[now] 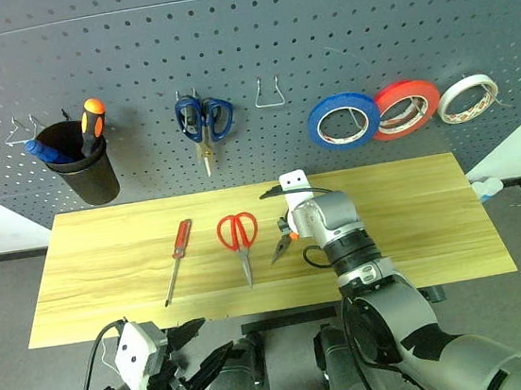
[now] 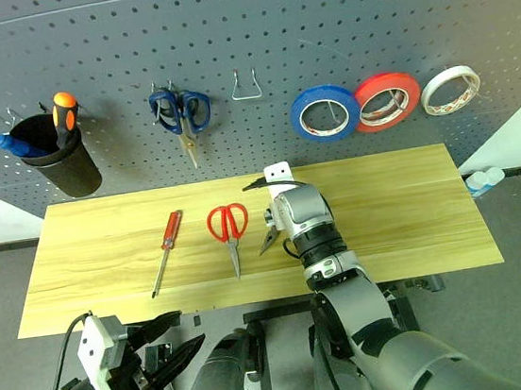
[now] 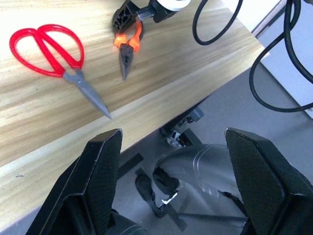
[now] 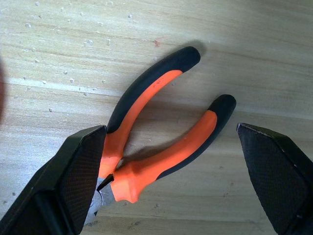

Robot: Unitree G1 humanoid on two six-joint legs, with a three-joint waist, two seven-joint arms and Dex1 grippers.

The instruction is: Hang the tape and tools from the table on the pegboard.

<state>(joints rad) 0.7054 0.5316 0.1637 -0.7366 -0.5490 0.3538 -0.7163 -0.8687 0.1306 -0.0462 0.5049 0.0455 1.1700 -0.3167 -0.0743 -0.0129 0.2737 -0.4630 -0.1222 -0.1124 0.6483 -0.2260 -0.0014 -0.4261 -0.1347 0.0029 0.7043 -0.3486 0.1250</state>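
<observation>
no readable text, labels (or numbers) anywhere

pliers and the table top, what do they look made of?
Pliers: handles look like moulded rubber or soft plastic, matte orange with black outer strips; the nose looks like dull grey steel, as seen in the left wrist view. Table top: pale yellowish wood grain, low sheen; the even streaks suggest laminate or veneer, though solid wood can't be ruled out.

On your long wood-grain table (image 1: 416,223), the slim red-handled screwdriver (image 1: 177,258) lies left of the red-handled steel scissors (image 1: 239,238), with the small orange-and-black pliers (image 3: 126,49) to their right. Behind, the flat blue tape ring (image 1: 343,119) hangs on the perforated grey pegboard (image 1: 240,26).
</observation>
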